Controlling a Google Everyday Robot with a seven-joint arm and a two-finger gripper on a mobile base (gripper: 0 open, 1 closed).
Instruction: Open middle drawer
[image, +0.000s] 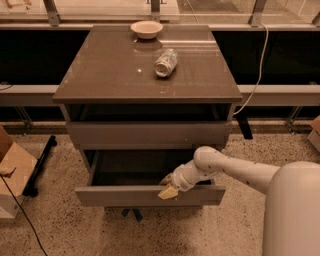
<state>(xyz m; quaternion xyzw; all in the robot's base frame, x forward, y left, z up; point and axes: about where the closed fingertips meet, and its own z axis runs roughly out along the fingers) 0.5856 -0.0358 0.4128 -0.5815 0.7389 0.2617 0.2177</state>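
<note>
The cabinet (115, 70) fills the middle of the frame. Its middle drawer (120, 196) stands pulled out at lower centre. The hand (168, 191) sits at the drawer front's top edge; whether it is wide or narrow, I cannot tell. A can (165, 62) and a bowl (146, 29) lie on top.

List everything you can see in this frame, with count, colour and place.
cabinet: one, taupe-grey with a glossy top, centre of the view
bowl: one, pale, back edge of the cabinet top
can: one, silvery, lying on its side in front of the bowl
top drawer: one, taupe-grey, just under the cabinet top
middle drawer: one, taupe-grey, pulled out past the top drawer
cardboard box: one, tan, on the floor at the picture's left edge
cable: one, white, hanging behind the cabinet
arm: one, white, reaching in from the lower corner
gripper: one, tan, at the middle drawer's front edge
</note>
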